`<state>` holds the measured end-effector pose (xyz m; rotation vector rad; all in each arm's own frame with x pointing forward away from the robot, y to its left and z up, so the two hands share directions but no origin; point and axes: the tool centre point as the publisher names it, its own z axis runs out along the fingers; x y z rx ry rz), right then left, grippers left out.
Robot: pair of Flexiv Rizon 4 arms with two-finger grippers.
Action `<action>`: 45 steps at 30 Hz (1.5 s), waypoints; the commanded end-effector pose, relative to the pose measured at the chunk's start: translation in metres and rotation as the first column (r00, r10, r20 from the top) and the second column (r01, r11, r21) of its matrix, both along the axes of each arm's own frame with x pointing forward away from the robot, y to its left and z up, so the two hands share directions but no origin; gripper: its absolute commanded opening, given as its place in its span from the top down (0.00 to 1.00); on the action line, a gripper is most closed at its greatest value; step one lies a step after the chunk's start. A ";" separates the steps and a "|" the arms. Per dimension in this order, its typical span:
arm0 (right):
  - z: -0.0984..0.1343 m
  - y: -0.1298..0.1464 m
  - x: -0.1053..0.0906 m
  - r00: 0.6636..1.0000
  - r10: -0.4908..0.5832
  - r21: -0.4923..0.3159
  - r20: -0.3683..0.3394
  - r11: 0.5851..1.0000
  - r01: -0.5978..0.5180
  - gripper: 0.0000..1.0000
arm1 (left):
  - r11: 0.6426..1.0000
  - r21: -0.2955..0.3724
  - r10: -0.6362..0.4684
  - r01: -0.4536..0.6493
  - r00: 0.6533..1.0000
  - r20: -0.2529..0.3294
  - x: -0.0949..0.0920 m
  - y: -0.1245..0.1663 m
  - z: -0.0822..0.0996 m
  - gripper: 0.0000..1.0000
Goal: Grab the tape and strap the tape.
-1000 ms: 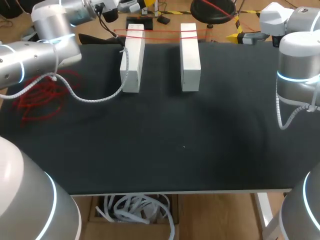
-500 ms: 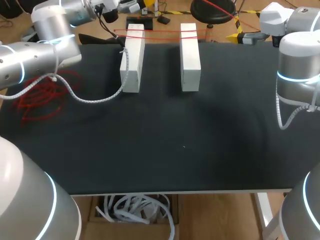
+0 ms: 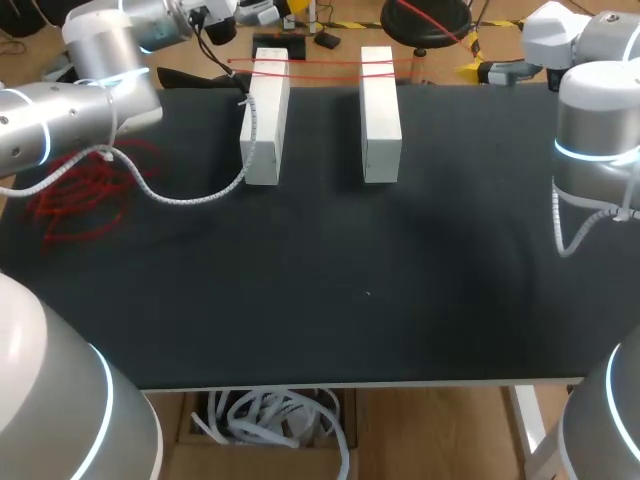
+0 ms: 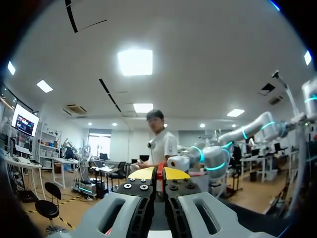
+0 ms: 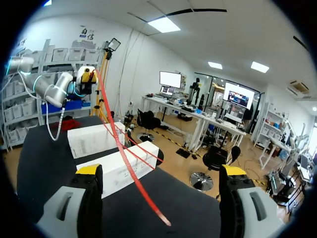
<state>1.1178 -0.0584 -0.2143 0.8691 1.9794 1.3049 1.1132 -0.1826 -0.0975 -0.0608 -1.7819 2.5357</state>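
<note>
Black table (image 3: 300, 320) is bearing a left block (image 3: 265, 115) and right block (image 3: 380, 110) at upper middle, red tape (image 3: 320, 63) running across their far ends.
A red heap (image 3: 85, 190) is lying mid-left. Left gripper (image 4: 159, 173) is pinching the tape, tips nearly touching; right gripper (image 5: 161, 173) is gaping wide, tape passing loose between its fingers.

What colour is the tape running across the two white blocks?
The tape is red, clearest in the right wrist view.

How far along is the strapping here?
Done: tape spans both blocks at their far ends. In hand: left pincer is shut on the tape. Left: right pincer is open, the tape's loose end between its fingers ungrasped.
</note>
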 end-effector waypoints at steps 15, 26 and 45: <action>0.016 0.018 -0.042 0.745 -0.036 0.383 -0.666 0.841 0.383 0.00 | 1.000 -0.001 -0.003 0.003 1.000 0.001 0.001 0.000 -0.001 1.00; 0.027 0.020 -0.059 0.756 -0.192 0.335 -0.625 0.810 0.482 0.00 | 1.000 -0.001 -0.003 0.003 1.000 0.001 0.001 0.000 -0.001 1.00; 0.035 0.030 -0.056 0.833 -0.130 0.343 -0.538 0.869 0.357 0.00 | 1.000 -0.001 -0.003 0.003 1.000 0.001 0.001 0.000 -0.001 1.00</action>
